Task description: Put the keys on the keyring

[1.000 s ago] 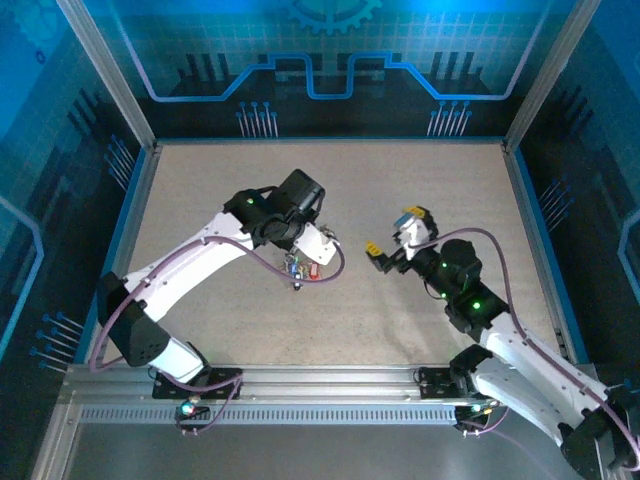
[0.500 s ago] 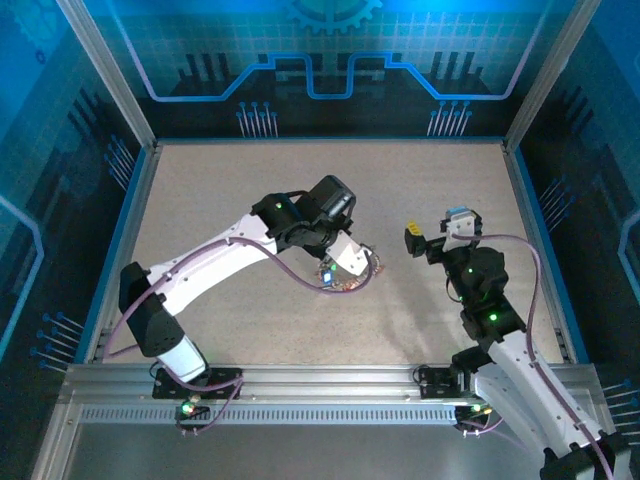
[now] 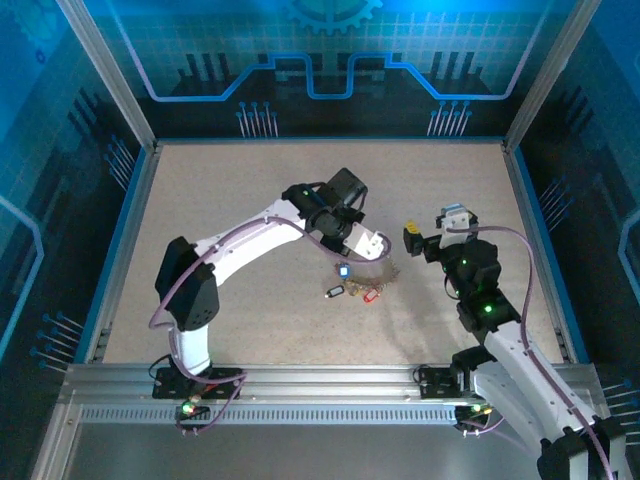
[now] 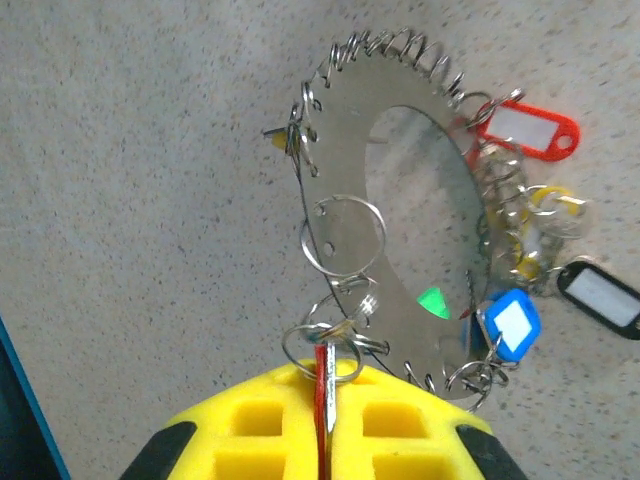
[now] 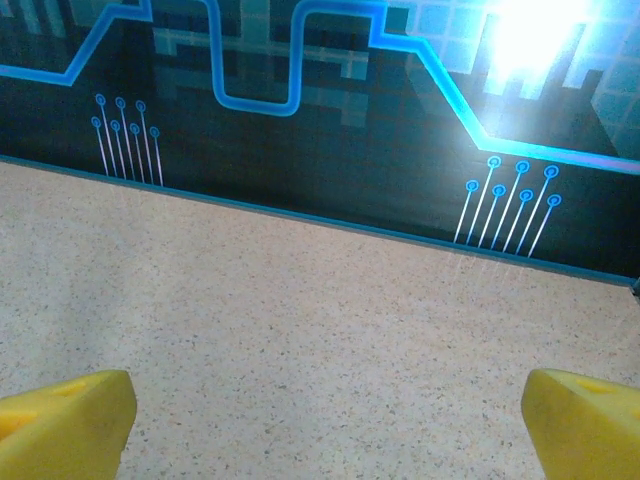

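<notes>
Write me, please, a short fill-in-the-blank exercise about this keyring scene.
1. The left end effector is ___ on a thin red piece at the rim of the keyring.
2. The right end effector stands ___ above the table.
3. Both end effectors' fingers are coloured ___.
Missing words: shut; open; yellow.

Even, cool light falls on the speckled beige desk (image 3: 250,200), shadows soft. White glare blooms on the dark blue-lined back wall (image 5: 330,150); the yellow foam fingers (image 5: 60,420) nearby blur.
</notes>
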Motion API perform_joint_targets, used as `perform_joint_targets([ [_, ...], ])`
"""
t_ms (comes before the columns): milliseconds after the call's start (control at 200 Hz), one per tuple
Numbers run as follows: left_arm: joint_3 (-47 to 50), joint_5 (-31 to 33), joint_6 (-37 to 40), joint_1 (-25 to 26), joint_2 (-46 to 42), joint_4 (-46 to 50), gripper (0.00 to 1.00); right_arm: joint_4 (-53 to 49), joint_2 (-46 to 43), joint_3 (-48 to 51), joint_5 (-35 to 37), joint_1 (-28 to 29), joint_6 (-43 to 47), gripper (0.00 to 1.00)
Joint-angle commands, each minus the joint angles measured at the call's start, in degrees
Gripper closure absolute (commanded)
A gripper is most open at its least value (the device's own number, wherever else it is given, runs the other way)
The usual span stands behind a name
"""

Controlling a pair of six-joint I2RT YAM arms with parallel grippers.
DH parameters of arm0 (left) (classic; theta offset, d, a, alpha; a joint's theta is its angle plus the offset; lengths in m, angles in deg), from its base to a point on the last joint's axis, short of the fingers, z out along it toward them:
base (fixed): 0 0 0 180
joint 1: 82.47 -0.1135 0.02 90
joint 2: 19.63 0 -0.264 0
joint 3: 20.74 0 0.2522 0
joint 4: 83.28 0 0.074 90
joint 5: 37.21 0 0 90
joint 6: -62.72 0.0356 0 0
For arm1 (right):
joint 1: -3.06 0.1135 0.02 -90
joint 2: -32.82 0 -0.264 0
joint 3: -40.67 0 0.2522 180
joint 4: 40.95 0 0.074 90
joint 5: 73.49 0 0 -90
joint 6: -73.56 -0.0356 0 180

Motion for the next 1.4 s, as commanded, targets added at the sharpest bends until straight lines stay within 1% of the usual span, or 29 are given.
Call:
perform_joint_targets([
  [0, -1.92, -2.41, 1.94, -1.15, 2.14, -1.76, 1.00, 2.49, 0.40, -0.19, -0.30, -0.79, -0.01, 0.00],
  [195, -2.40, -4.38, 1.78, -5.91, 5.86, -4.30, 1.00, 2.48, 1.82, -0.30, -0.56, -0.73, 0.20, 0.00],
  [300, -2.68, -4.28, 1.63, -8.55, 8.10, -5.25, 1.00, 2.30, 2.42, -0.53, -0.65, -0.76, 0.77, 0.00],
  [365, -2.77, -2.93, 1.74, -9.63, 9.57, -5.22, 1.00, 2.23, 2.90, -0.63, -0.70, -0.79, 0.99, 0.00],
  [435, -2.40, 1.00, 2.34, -10.09, 11.01, -4.94, 1.00, 2.18, 3.42, -0.87, -0.89, -0.78, 0.89, 0.00],
  [495, -2.15, 3.07, 1.67, -10.78, 12.05, -4.52, 1.00, 2.14, 4.08, -1.19, -1.24, -0.72, 0.67, 0.00],
  [725, 2.87, 2.73, -1.75, -15.23, 12.74, -6.52, 1.00, 2.26, 6.67, -2.04, -2.93, -0.77, 0.10, 0.00],
  [810, 4.33, 3.96, -2.78, -16.34, 12.94, -7.20, 0.93, 3.18, 8.46, -2.20, -7.20, -0.78, 1.64, 0.00],
  [875, 5.58, 3.83, -4.56, -17.35, 12.83, -8.98, 0.77, 3.50, 9.46, -2.34, -8.55, -0.76, 1.36, 0.00],
  [920, 6.37, 3.61, -5.60, -18.10, 12.74, -10.14, 0.73, 3.41, 10.08, -2.38, -8.98, -0.71, 1.13, 0.00],
  [955, 6.98, 3.94, -6.58, -18.74, 12.68, -11.44, 0.72, 4.99, 10.42, -2.49, -9.00, -0.77, 0.75, 0.00],
  [1081, 8.61, 6.25, -7.99, -20.77, 12.87, -14.92, 0.71, 4.27, 11.19, -3.27, -8.92, -0.76, -0.50, 0.00],
  [1146, 9.13, 7.46, -9.56, -21.79, 12.74, -16.31, 0.67, 4.13, 11.11, -3.35, -8.58, -0.77, -0.84, 0.00],
  [1216, 10.32, 8.49, -12.60, -22.50, 11.65, -18.25, 0.66, 4.13, 10.69, -3.33, -7.36, -0.66, -1.13, 0.00],
  [1291, 13.69, 8.28, -17.73, -23.20, 8.80, -23.20, 0.64, 2.61, 10.03, -2.88, -5.61, -0.69, -1.56, 0.00],
  [1301, 14.27, 8.19, -18.53, -23.27, 8.40, -23.96, 0.64, 2.59, 9.93, -2.79, -5.41, -0.76, -1.57, 0.00],
  [1321, 15.42, 7.98, -20.45, -23.42, 7.41, -25.43, 0.57, 2.79, 9.75, -2.66, -5.13, -0.75, -1.72, 0.00],
  [1341, 16.62, 7.64, -22.59, -23.54, 6.28, -26.97, 0.45, 3.03, 9.57, -2.46, -4.92, -0.71, -1.68, 0.00],
  [1356, 17.47, 7.34, -24.11, -23.64, 5.37, -28.03, 0.25, 3.22, 9.45, -2.35, -4.90, -0.77, -1.71, 0.00],
  [1366, 18.11, 7.05, -25.64, -23.80, 4.67, -28.81, 0.09, 3.37, 9.37, -2.22, -4.92, -0.76, -1.79, 0.00],
  [1371, 18.35, 6.89, -26.25, -23.82, 4.33, -29.12, 0.05, 3.46, 9.31, -2.22, -4.94, -0.77, -1.80, 0.00],
  [1381, 18.92, 6.48, -27.89, -23.91, 3.75, -29.70, 0.02, 3.50, 9.27, -2.12, -4.89, -0.78, -1.81, 0.00],
  [1396, 19.53, 5.83, -29.90, -24.12, 2.59, -30.37, 0.01, 3.48, 9.21, -2.06, -4.92, -0.78, -1.89, 0.00],
])
